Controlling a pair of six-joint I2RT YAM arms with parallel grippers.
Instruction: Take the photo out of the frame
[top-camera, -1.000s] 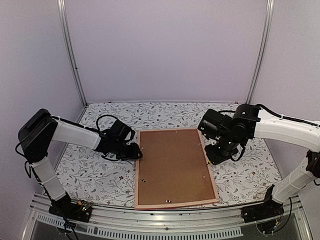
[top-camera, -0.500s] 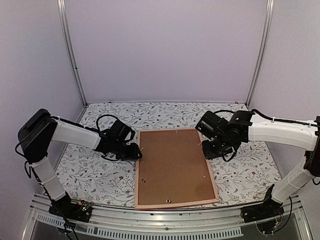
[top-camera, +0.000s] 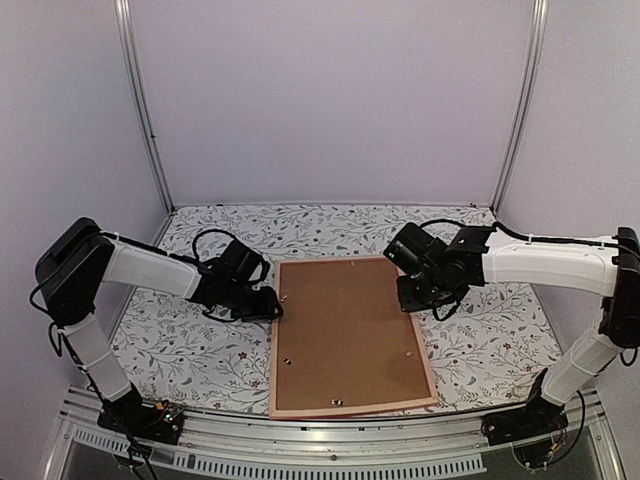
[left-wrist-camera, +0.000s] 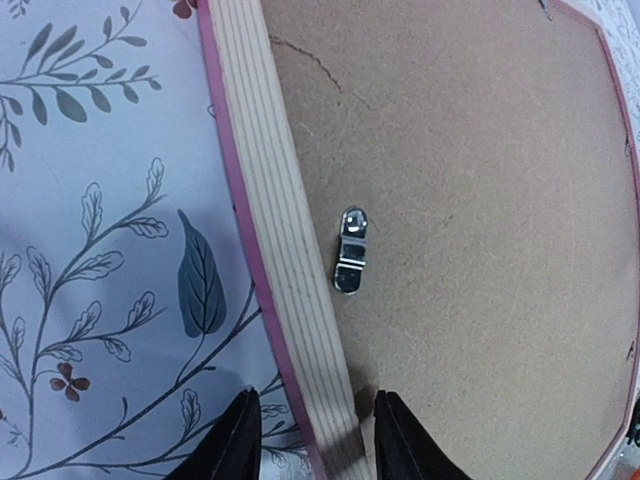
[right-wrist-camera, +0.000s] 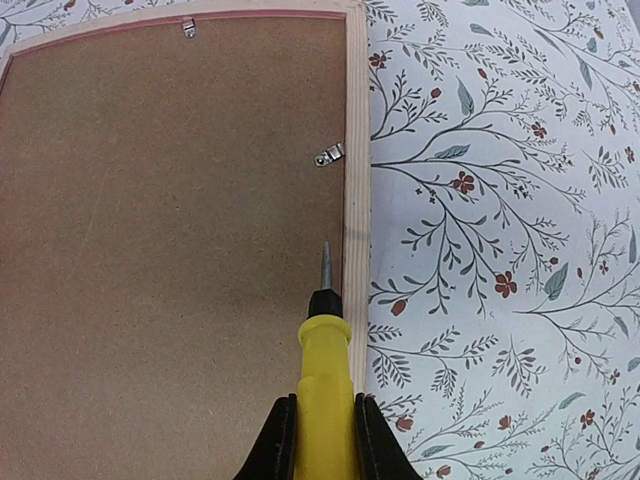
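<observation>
Item 1. Frame (top-camera: 350, 408): pink-edged, pale wood back. It is lying face down on the flower-patterned table (top-camera: 180, 350), in the middle towards the near edge, with its long sides running near to far.

Item 2. Backing board (top-camera: 345, 335): plain brown, sitting inside the frame and filling it.

Item 3. Left-side clip (left-wrist-camera: 352, 250): small, metal. It is lying on the board just beside the frame's left rail.

Item 4. Right-side clip (right-wrist-camera: 330, 156): small, metal. It is sitting at the inner edge of the right rail, towards the far end.

Item 5. Left gripper (top-camera: 270, 306): it is hanging low at the frame's left rail. Its fingers are standing apart and straddling the rail, one over the tablecloth and one over the board. Whether they are touching the wood cannot be told.

Item 6. Right gripper (right-wrist-camera: 325, 445): its fingers are pinching the yellow handle of a screwdriver (right-wrist-camera: 325, 370).

Item 7. Screwdriver: its thin tip is pointing far-ward over the board, close along the right rail and short of the right-side clip.
</observation>
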